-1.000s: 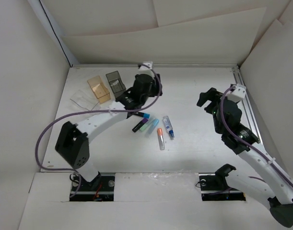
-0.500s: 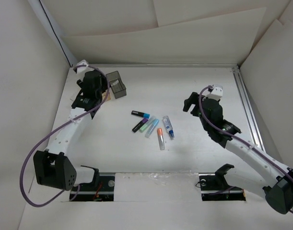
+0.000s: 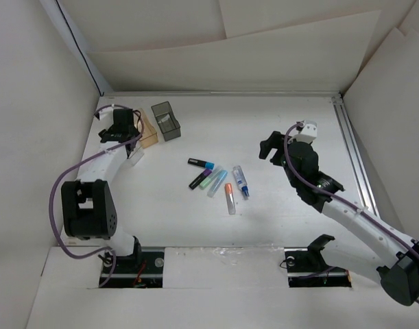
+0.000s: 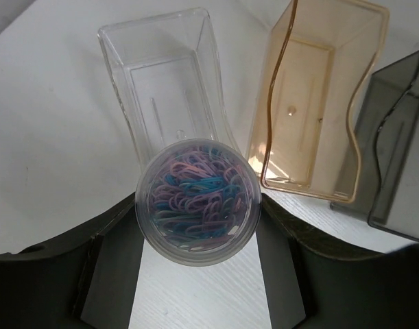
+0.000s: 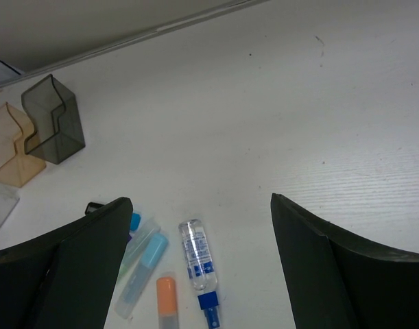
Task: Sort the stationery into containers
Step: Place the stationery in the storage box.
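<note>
Left hand [image 4: 195,209]: closed on a round clear tub of paper clips [image 4: 195,202], one finger on each side of its wall. The clips are pink, purple and blue. The tub is held above the near end of the clear box [image 4: 161,89]; whether it touches the box cannot be told.

Containers: the clear box, the amber box [image 4: 319,103] and the grey box [image 4: 394,151] stand side by side at the far left corner of the counter [image 3: 278,110].

Right hand [image 5: 199,200]: fingers wide apart, nothing between them, raised over the counter right of centre.

Loose stationery: grouped mid-counter, well apart from the boxes. It comprises a black pen with a blue end [image 3: 201,163], a black-purple pen [image 3: 197,181], a green pen [image 3: 207,178], a light blue pen [image 3: 217,184], an orange-capped tube [image 3: 230,197] and a blue-label tube [image 3: 241,181].
</note>
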Robot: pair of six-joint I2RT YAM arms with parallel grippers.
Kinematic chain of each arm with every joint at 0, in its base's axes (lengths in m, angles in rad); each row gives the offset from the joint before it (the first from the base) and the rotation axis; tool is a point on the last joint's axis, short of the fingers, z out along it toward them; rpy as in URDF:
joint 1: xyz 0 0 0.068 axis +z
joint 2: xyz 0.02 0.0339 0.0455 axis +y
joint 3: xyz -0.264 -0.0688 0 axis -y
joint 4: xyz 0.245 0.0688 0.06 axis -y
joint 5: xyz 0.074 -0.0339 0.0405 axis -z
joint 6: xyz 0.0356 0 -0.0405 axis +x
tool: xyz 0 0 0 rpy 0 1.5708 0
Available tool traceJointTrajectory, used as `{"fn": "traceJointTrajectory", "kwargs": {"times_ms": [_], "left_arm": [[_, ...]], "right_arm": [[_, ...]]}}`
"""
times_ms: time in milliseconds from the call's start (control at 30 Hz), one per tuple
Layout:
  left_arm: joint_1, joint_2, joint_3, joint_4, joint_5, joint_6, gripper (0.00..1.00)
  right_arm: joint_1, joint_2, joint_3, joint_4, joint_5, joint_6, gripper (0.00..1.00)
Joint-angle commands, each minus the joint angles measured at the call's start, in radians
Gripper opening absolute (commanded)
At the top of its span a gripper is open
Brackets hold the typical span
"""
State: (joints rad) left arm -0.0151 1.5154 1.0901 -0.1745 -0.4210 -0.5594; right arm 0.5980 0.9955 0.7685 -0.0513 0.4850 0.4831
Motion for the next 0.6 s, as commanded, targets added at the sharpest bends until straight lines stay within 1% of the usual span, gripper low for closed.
{"fn": "traceJointTrajectory", "kwargs": {"times_ms": [0, 67, 200, 367, 567], "left_arm": [[0.010, 0.038, 0.086, 0.021, -0.033, -0.010, 0.28], [0.030, 0.089, 0.125, 0.007, -0.042, -0.010, 0.30], [0.040, 0.137, 0.166, -0.002, -0.064, 0.012, 0.30], [0.061, 0.175, 0.220, -0.011, -0.073, 0.039, 0.30], [0.061, 0.220, 0.255, -0.020, -0.102, 0.059, 0.32]], "right_arm": [[0.013, -0.017, -0.005, 0.050, -0.006, -0.001, 0.88], [0.013, -0.017, -0.005, 0.050, -0.006, -0.011, 0.88], [0.013, -0.017, -0.005, 0.050, -0.006, -0.011, 0.88], [0.013, -0.017, -0.005, 0.050, -0.006, -0.011, 0.88], [0.013, -0.026, -0.005, 0.050, 0.003, -0.011, 0.88]]}}
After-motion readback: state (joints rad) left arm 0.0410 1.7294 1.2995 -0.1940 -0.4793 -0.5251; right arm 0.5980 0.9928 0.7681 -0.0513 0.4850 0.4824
